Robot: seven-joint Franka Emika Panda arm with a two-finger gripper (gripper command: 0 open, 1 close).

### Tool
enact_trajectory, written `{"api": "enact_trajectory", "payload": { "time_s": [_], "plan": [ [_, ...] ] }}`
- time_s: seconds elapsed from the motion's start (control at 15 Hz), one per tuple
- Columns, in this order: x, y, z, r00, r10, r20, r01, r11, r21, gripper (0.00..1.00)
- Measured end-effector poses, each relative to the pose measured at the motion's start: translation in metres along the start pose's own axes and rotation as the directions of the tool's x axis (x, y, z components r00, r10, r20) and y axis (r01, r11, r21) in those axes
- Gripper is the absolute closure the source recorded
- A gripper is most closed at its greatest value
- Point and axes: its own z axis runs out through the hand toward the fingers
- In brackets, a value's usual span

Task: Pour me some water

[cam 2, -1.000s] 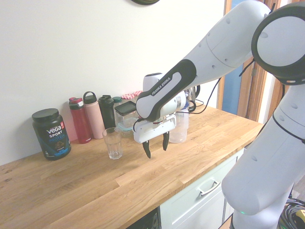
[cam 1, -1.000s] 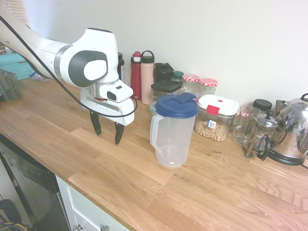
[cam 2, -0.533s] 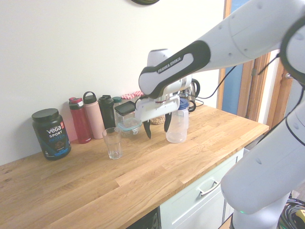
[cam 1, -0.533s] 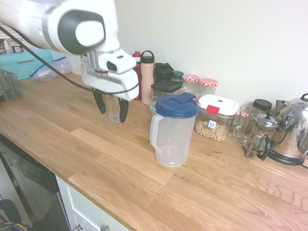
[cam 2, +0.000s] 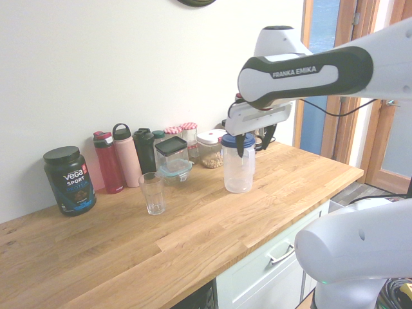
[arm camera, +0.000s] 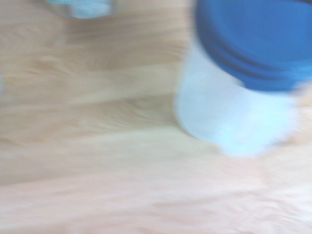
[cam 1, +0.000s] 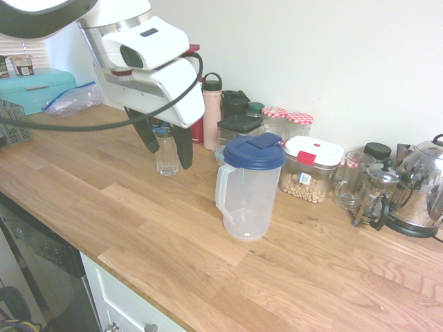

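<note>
The wooden bench [cam 1: 145,242] ran across the first exterior view and carried everything for the job. The end effector [cam 1: 169,158] hung at upper left of that frame, fingers apart and nothing between them; the glass only lined up behind them there, and the second exterior view put it well apart.

The pitcher [cam 1: 249,207] stood upright just right of centre in the first exterior view. Its cloudy wall looked like thin, fairly stiff plastic, likely to give a little under a squeeze and perhaps slick if wet. How much water it held could not be told; if full, it would be heavy and want to swing. Its blue lid [cam 1: 255,153] seemed a poor place to lift by, since it might come off.

The drinking glass [cam 2: 152,195], upright left of centre in the second exterior view, looked rigid, smooth and breakable, easily knocked over.

The handle [cam 1: 222,194], on the pitcher's left side in the first exterior view, was the place to grip: firmly, around its upright part.
</note>
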Motion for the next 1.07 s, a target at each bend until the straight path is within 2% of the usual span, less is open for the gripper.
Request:
{"api": "enact_trajectory", "payload": {
  "time_s": [0.13, 0.27, 0.6, 0.67, 1.07],
  "plan": [
    [0.008, 0.018, 0.015, 0.999, -0.01, -0.053, 0.012, 0.999, 0.035, 0.0],
    [0.018, 0.016, 0.029, 0.995, -0.031, -0.094, 0.036, 0.998, 0.053, 0.0],
    [0.039, -0.01, 0.08, 0.995, -0.075, -0.071, 0.077, 0.997, 0.028, 0.0],
    [0.043, -0.016, 0.085, 0.994, -0.082, -0.069, 0.084, 0.996, 0.025, 1.0],
    [0.061, -0.032, 0.102, 0.997, -0.046, -0.059, 0.049, 0.997, 0.052, 1.0]
  ]
}}
